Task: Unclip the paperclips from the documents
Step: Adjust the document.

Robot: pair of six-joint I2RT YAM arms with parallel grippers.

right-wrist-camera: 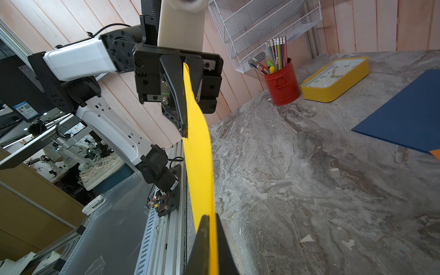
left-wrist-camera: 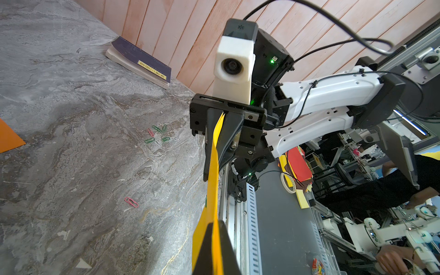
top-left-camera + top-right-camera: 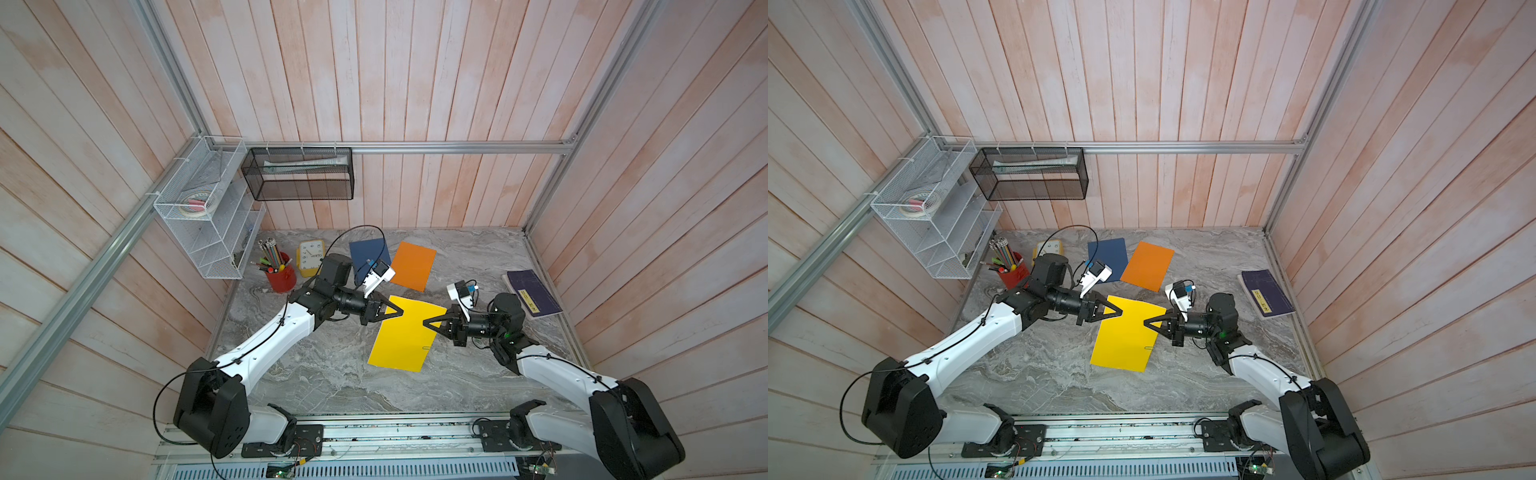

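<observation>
The yellow document (image 3: pixel 405 340) is gripped at its far end from both sides. My left gripper (image 3: pixel 400 311) is shut on its far left corner and my right gripper (image 3: pixel 424 323) is shut on its right edge. In both wrist views the yellow sheet (image 2: pixel 213 166) (image 1: pixel 200 166) runs edge-on between the closed fingers, raised above the table. A small paperclip (image 3: pixel 427 347) sits on the sheet's right edge, toward the near end. The orange document (image 3: pixel 413 266) and the dark blue document (image 3: pixel 368 253) lie flat farther back. Several loose paperclips (image 2: pixel 159 135) and a red paperclip (image 2: pixel 131 202) lie on the table.
A red cup of pencils (image 3: pixel 281 277) and a yellow clock (image 3: pixel 309 257) stand at the back left. A dark purple book (image 3: pixel 532 293) lies by the right wall. A white wire rack (image 3: pixel 208 208) and a black mesh basket (image 3: pixel 299 174) hang on the walls.
</observation>
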